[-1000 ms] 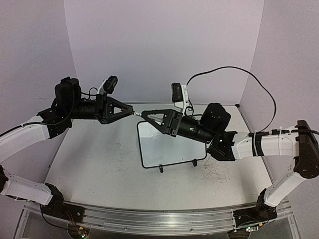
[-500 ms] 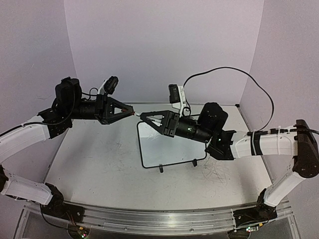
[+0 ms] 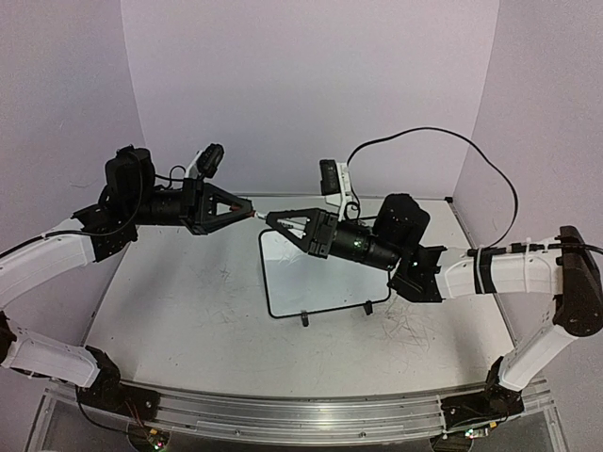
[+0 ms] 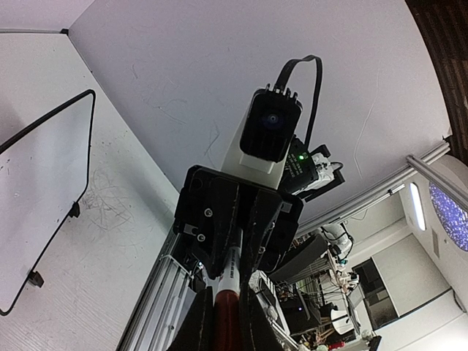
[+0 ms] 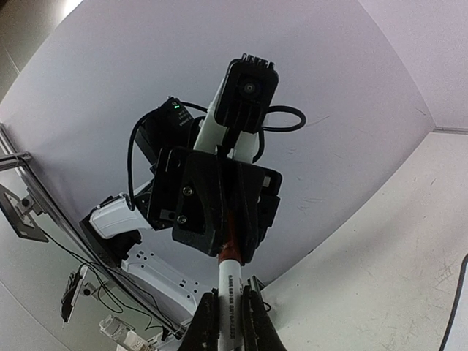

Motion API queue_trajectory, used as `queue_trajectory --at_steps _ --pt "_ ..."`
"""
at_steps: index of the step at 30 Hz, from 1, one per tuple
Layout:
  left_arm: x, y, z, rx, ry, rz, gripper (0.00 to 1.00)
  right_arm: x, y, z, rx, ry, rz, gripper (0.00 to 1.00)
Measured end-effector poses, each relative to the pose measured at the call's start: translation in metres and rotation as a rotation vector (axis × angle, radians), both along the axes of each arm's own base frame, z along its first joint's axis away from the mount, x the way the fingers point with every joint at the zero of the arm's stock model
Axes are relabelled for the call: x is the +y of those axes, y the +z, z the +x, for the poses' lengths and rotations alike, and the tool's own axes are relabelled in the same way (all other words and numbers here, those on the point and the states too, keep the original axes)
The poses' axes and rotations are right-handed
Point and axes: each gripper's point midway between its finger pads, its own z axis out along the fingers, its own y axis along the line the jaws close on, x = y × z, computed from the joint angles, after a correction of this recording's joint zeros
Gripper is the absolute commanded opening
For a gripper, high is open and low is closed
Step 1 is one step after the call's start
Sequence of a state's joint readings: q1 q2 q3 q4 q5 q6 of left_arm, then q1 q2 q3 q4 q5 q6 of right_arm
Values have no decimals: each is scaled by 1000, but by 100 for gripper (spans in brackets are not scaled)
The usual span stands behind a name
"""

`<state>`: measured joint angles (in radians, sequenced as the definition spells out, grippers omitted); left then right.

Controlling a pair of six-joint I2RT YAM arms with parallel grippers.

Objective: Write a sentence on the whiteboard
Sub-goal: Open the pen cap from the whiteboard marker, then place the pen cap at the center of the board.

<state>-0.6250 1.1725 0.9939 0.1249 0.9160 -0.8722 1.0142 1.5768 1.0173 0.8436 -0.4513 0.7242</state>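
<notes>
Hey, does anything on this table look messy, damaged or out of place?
Yes: grey scribble marks mar the white tabletop just right of the small black-framed whiteboard. The board's own surface looks blank. Nothing seems spilled or broken.

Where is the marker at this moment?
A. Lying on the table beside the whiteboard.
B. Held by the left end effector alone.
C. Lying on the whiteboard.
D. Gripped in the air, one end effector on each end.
D: the marker bridges the left end effector and the right end effector, both closed on it, raised off the table.
</notes>
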Motion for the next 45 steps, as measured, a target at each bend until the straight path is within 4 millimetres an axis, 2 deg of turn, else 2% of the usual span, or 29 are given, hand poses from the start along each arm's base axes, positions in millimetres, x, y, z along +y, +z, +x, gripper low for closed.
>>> queue_trajectory --at_steps 6,10,16,20,25,30,37,45 --pt "0 -1 2 1 11 3 0 -2 -3 2 2 -15 -1 0" --pt "-1 -8 2 24 -2 21 0 -13 -14 1 10 -27 -13 0" --pt "37 -11 50 24 156 29 0 -65 -35 16 21 -120 -47 0" --pt "48 -23 62 29 216 90 0 -94 -45 20 15 -168 -71 0" --pt "61 -50 79 64 353 219 0 -122 -48 24 -14 -250 -134 0" --pt "82 -102 98 179 533 351 0 -149 -45 29 -70 -354 -201 0" --pt "122 -207 114 382 759 634 0 -177 -54 33 -135 -475 -340 0" --pt "157 -301 123 486 873 955 0 -202 -38 25 -229 -554 -375 0"
